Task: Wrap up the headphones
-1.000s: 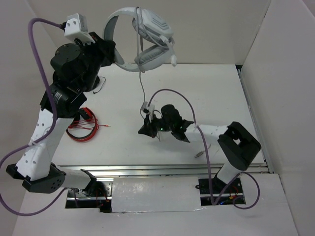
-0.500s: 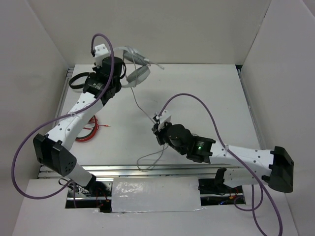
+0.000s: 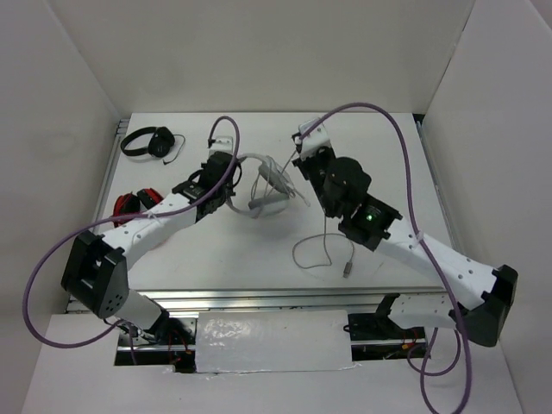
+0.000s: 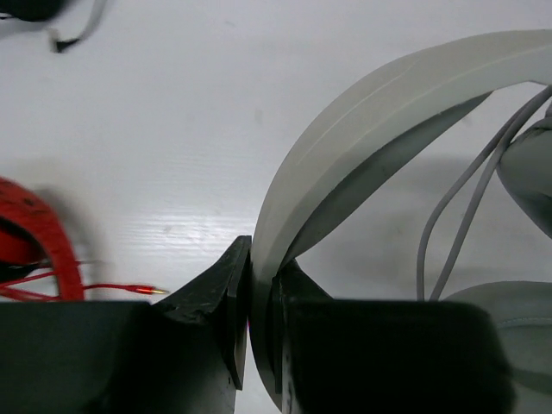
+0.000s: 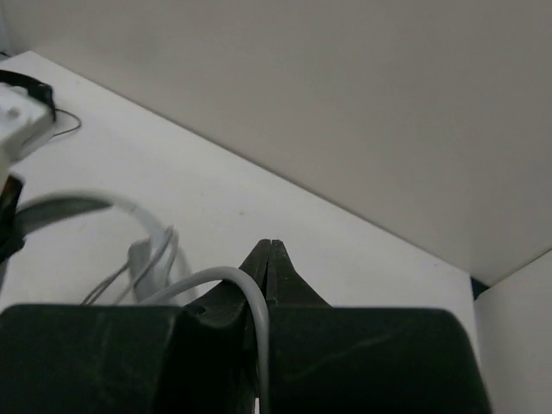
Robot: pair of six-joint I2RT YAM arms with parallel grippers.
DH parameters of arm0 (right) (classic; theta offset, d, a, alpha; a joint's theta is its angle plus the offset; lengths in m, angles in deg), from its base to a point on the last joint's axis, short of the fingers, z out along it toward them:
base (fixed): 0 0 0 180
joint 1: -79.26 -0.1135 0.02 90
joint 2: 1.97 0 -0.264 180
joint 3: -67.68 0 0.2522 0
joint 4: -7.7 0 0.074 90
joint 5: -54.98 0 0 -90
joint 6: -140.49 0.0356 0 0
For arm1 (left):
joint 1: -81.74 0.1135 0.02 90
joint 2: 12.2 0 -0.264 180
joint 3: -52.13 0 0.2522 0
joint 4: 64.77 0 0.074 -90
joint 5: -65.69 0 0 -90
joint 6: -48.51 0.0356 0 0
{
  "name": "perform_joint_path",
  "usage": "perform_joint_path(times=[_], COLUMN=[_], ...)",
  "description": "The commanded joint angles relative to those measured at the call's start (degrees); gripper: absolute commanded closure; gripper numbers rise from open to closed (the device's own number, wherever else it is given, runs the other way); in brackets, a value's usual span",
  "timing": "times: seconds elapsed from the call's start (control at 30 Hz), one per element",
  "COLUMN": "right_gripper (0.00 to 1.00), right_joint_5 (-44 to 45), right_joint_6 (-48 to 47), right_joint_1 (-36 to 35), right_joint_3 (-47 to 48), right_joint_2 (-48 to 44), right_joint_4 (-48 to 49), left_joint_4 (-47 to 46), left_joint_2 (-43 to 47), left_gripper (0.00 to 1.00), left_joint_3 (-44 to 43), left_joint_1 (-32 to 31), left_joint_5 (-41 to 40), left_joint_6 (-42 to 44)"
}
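Headphones held at the middle of the worktop, both pairs of fingers closed.

The headphones (image 3: 269,183) are held above the worktop (image 3: 405,164) between the two arms, earcups toward the right arm. The left fingers (image 4: 247,289) are clamped on the wide headband (image 4: 371,121), one on each face of it. The right fingers (image 5: 269,259) are pressed together just right of the earcups, with the cable (image 5: 248,289) bending down at their seam, pinched there as far as the wrist view shows. The rest of the cable loops loosely toward the near edge and ends in the plug (image 3: 348,269). Black headphones (image 3: 147,141) sit at the far left corner, and a red wire (image 3: 129,204) lies beside the left arm.
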Motion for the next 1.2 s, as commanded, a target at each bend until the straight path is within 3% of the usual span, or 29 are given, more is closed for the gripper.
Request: perform_joint_path(times=[0.0, 0.1, 0.2, 0.3, 0.47, 0.63, 0.77, 0.9, 1.17], right_gripper=[1.0, 0.98, 0.97, 0.95, 0.92, 0.81, 0.73, 0.65, 0.6], right_joint_5=[-5.63, -8.36, -15.03, -23.55, -34.99, -47.55, -57.57, -73.27, -78.68], right_joint_6=[-9.76, -12.5, -8.74, -1.89, 2.61, 7.27, 10.96, 16.06, 28.97], right_joint_1=[4.56, 10.0, 16.42, 21.34, 25.57, 27.94, 28.3, 26.73, 20.22], right_joint_3=[6.27, 9.51, 14.78, 16.22, 10.7, 8.48, 6.81, 6.02, 4.09], right_joint_2=[4.54, 10.16, 15.96, 19.23, 19.23, 19.67, 22.83, 28.36, 39.0], right_joint_4=[5.52, 8.17, 3.61, 0.52, 4.82, 7.02, 10.88, 17.28, 31.27], left_joint_4=[-9.25, -11.18, -12.94, -11.9, -9.44, -8.46, -8.73, -7.94, -2.66], left_joint_2=[8.49, 14.46, 20.53, 24.94, 29.78, 31.19, 31.81, 30.41, 23.99], left_gripper=[1.0, 1.0, 1.0, 1.0, 1.0, 1.0, 1.0, 1.0, 1.0], left_joint_3=[3.97, 8.89, 12.5, 12.69, 10.42, 6.81, 0.75, -6.89, -25.44], left_joint_1=[-1.77, -2.65, -3.53, -4.06, -4.41, -4.32, -4.32, -4.32, -4.15], left_joint_5=[11.54, 21.82, 27.29, 28.53, 26.86, 28.52, 31.33, 32.31, 24.94], left_joint_6=[4.42, 5.75, 5.23, 4.08, 3.46, 4.43, 4.52, 3.73, 3.29])
